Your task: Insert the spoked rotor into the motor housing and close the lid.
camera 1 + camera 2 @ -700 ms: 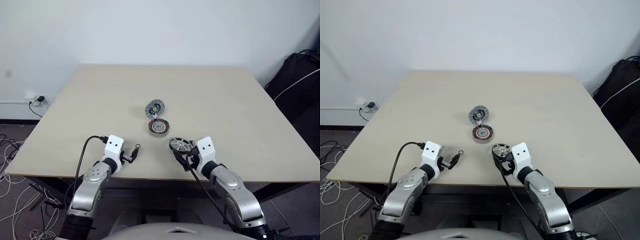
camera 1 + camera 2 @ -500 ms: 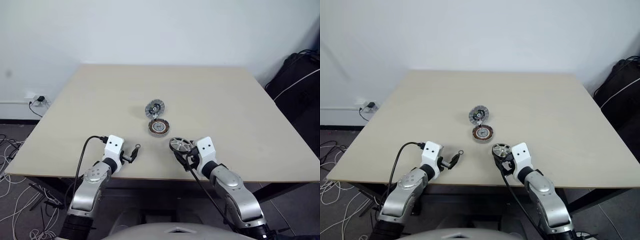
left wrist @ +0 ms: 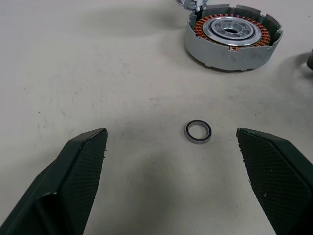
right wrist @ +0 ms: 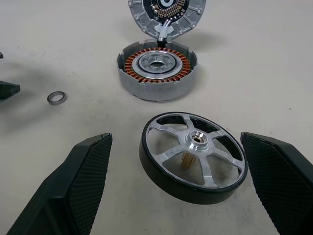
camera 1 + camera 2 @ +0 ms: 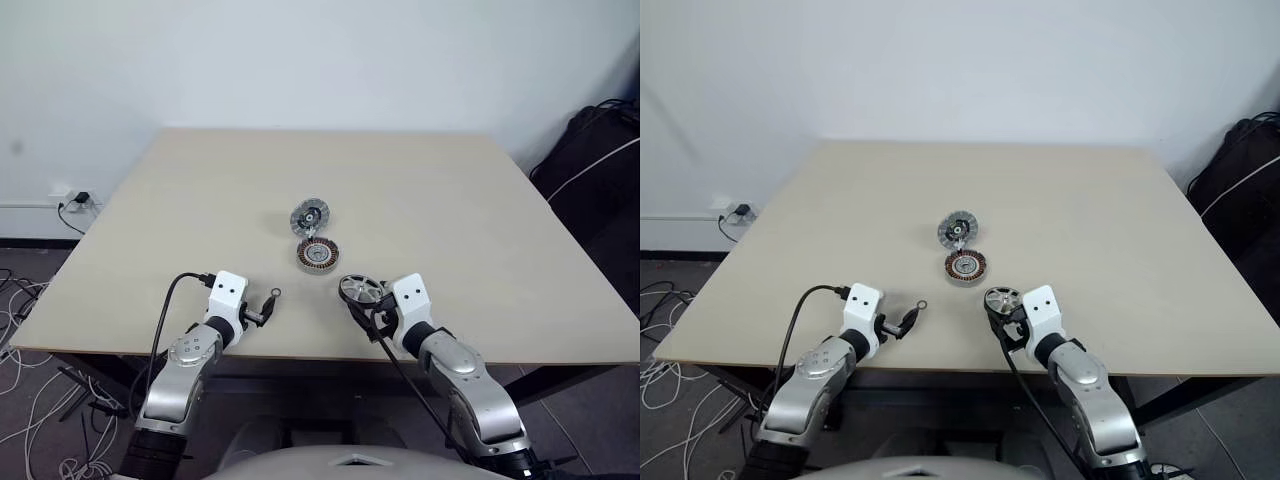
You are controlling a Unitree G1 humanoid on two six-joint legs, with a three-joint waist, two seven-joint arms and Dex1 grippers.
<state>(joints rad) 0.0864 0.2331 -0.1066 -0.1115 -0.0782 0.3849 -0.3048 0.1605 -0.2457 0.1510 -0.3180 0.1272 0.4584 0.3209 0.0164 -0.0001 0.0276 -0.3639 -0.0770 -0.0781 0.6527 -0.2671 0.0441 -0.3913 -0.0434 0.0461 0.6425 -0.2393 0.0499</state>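
The spoked rotor [image 4: 194,156], a silvery wheel with a dark rim, lies flat on the table just ahead of my right gripper [image 4: 174,139], which is open and narrower than the wheel. Beyond it sits the motor housing [image 4: 157,69] with its copper windings showing. The lid [image 4: 166,14] stands tilted open at the housing's far rim. My left gripper [image 3: 171,132] is open near the table's front edge, and only a small metal ring [image 3: 197,131] lies between its fingers. From the head, rotor [image 5: 362,290], housing [image 5: 318,255] and lid [image 5: 310,216] sit mid-table.
The beige table [image 5: 450,200] has bare surface all round the parts. A dark bag [image 5: 600,170] and cables stand off the right side. A socket is on the wall and loose wires lie on the floor at the left.
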